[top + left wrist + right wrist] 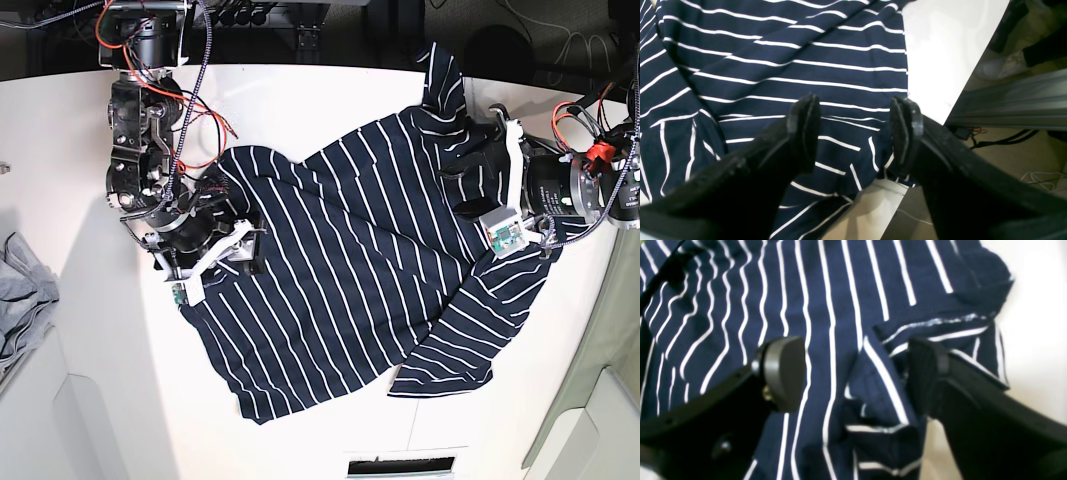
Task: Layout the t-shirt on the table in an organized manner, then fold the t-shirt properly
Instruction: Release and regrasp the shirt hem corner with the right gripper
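Both claws, the left claw (855,133) and the right claw (853,373), stand wide and empty over the t-shirt (340,280), which lies crumpled beneath them on the table (300,100), not yet flattened or folded.

We find the t-shirt (340,290) spread rumpled across the middle of the table (330,95). The right gripper (235,240) sits over its left edge in base view, the left gripper (465,180) over its right edge.
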Available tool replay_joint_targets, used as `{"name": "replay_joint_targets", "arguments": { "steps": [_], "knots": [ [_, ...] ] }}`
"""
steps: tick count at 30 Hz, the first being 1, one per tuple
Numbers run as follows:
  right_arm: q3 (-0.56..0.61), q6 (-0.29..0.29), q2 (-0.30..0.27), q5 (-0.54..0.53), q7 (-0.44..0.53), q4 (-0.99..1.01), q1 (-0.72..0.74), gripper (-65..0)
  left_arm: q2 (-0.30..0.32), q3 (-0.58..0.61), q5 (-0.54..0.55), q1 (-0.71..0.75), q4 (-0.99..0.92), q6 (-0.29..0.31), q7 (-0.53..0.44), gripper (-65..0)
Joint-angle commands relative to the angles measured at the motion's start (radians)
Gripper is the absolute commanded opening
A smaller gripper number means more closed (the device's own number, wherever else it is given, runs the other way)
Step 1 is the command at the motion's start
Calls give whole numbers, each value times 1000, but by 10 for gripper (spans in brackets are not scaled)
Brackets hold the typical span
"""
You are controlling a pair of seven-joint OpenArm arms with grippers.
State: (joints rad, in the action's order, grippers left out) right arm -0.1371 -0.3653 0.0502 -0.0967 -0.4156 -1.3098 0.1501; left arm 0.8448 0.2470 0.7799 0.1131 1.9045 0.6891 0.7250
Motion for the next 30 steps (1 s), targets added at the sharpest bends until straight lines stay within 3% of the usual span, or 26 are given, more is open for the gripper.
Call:
{"name": "replay_joint_targets", "arguments": {
  "steps": [1, 4, 6, 10, 19, 26, 30],
  "knots": [
    [0, 3, 2, -10, 27, -14, 21, -224, 17, -12, 16, -13, 11, 9, -18, -298],
    [0, 12, 2, 9, 26, -14, 21, -261, 17, -12, 16, -13, 11, 9, -18, -298],
    [0, 63, 2, 16, 22, -14, 18, -326, 17, -12, 16, -13, 11, 9, -18, -298],
    [0, 86, 2, 22, 23, -14, 1, -650, 17, -12, 15, -13, 11, 9, -18, -298],
    [-40, 78, -24, 66, 11, -81, -29, -650, 17, -12, 16, -25, 12, 9, -13, -298],
    [-230, 78, -39, 63, -6, -317, -175, -650, 17, -12, 21, -43, 12, 9, -10, -298],
    [-349, 77, -39, 29, -9, -343, -226, -650, 17, -12, 74, -81, 12, 9, -10, -298]
  ]
}}
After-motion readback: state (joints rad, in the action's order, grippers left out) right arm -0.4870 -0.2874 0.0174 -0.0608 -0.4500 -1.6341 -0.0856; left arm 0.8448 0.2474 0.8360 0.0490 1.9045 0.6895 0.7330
